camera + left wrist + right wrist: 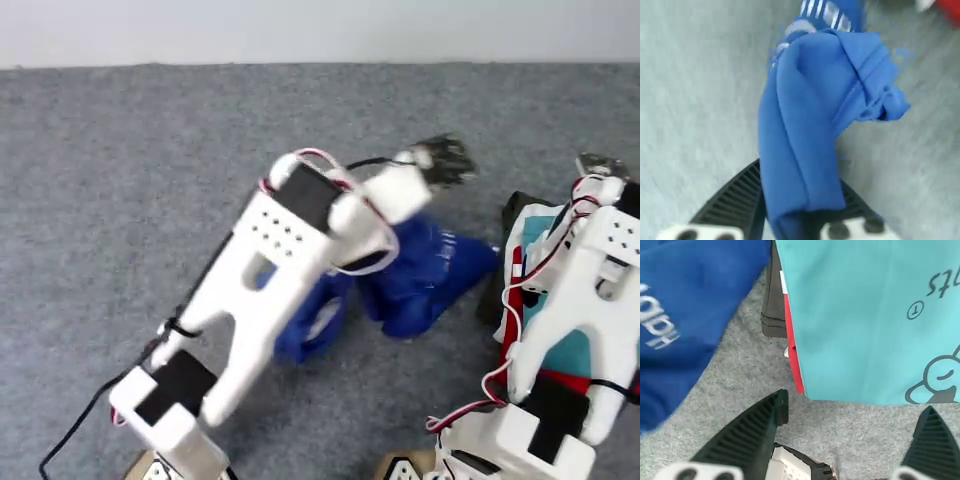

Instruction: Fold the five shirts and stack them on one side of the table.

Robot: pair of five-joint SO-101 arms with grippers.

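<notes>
One blue shirt [430, 265] lies crumpled on the grey table [120, 180] just beside the stack [517, 270], and the left gripper [800, 200] is closed on a fold of it. The stack has one teal shirt [865, 315] on top, with red, white and black edges showing under it. The right gripper [856, 407] hangs over the stack's near edge, jaws wide apart and holding nothing.
</notes>
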